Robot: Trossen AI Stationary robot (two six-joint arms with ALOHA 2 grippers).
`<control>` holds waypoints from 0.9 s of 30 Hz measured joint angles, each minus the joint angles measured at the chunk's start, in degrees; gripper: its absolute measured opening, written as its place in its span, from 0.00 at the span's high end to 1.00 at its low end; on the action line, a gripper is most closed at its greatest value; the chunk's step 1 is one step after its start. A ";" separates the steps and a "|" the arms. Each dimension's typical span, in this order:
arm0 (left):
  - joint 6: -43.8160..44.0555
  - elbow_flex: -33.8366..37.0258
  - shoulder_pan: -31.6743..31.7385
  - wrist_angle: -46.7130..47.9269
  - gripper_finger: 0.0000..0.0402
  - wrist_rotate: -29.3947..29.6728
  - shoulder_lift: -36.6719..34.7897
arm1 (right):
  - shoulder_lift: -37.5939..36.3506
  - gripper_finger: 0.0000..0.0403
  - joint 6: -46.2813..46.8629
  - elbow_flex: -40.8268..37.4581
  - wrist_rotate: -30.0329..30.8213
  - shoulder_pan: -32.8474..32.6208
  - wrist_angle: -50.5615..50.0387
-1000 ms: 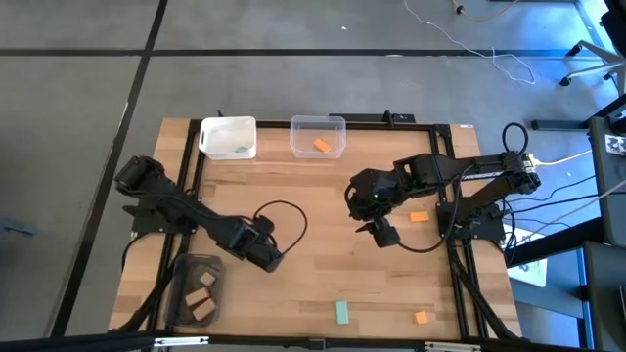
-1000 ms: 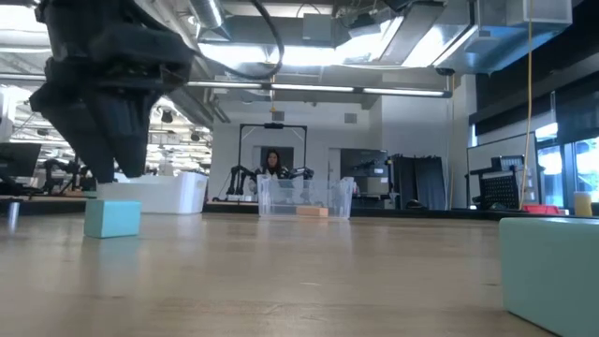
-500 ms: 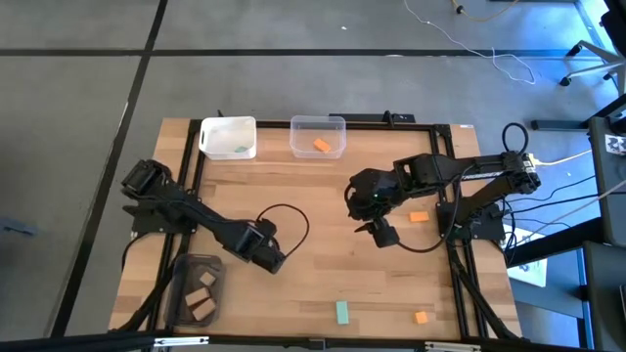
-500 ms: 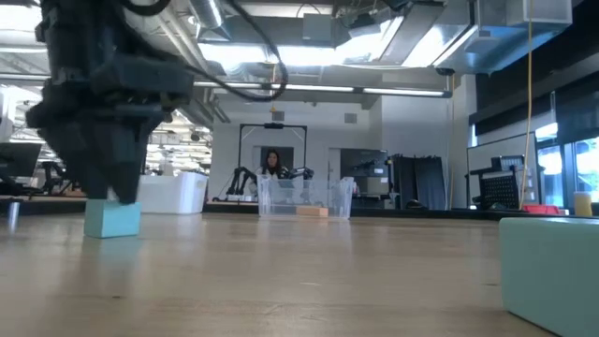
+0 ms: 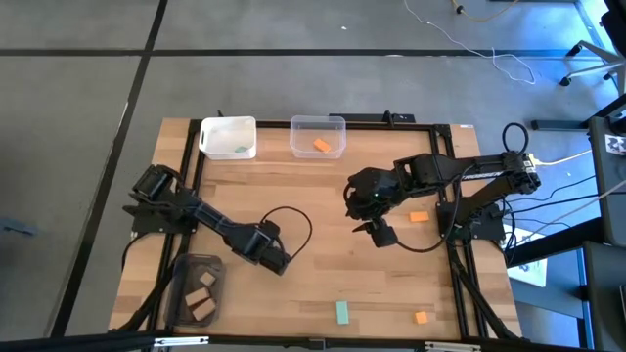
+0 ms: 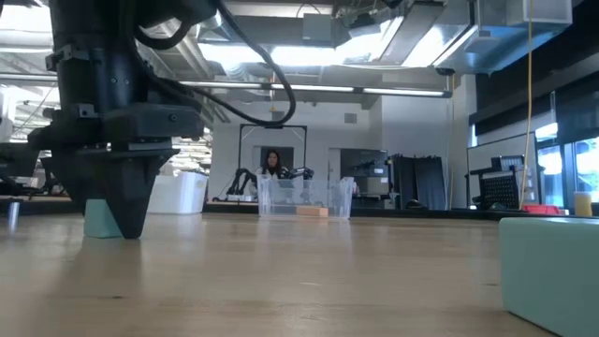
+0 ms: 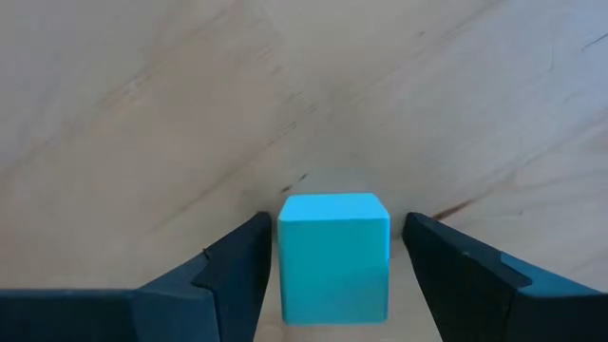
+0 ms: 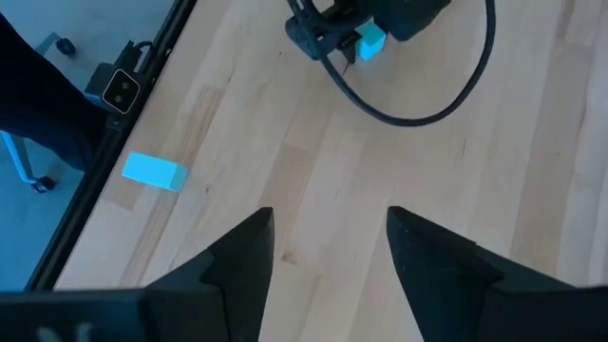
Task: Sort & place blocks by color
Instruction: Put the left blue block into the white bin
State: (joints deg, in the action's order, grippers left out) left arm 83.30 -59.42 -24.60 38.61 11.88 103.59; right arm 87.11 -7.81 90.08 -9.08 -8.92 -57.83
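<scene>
Now left end effector (image 7: pixel 332 261) straddles teal cube (image 7: pixel 333 255) — fingers apart.

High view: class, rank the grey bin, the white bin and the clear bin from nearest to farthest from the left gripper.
From the left gripper:
1. Grey bin, front left corner.
2. White bin, back edge.
3. Clear bin, back edge; close to the white bin's distance.

Left gripper (image 5: pixel 281 264) stood low at table (image 5: pixel 323 196) centre-left, a cube (image 7: pixel 333 255) between its fingers. Right gripper (image 5: pixel 381 238) hung right of centre. Two bins (image 5: pixel 228 137) sat along the far edge; a third bin (image 5: pixel 196 289) sat near-left.
</scene>
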 joint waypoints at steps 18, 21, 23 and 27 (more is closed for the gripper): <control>-0.12 0.14 -1.28 1.64 0.56 3.52 0.30 | 0.00 0.49 -0.01 0.00 0.00 0.00 0.64; -2.77 0.15 -1.16 1.46 0.68 3.07 0.30 | 0.00 0.49 0.00 0.00 0.00 -0.01 0.69; -4.02 0.15 -1.16 1.48 0.70 3.15 0.29 | 0.00 0.49 0.00 0.00 0.00 0.00 0.70; -8.51 0.39 -0.86 1.53 0.70 3.43 -1.46 | 0.00 0.49 -0.01 0.00 0.00 -0.01 0.73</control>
State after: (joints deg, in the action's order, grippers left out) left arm 74.79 -59.03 -25.46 40.14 15.31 102.13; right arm 87.11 -7.81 90.08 -9.08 -8.93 -57.10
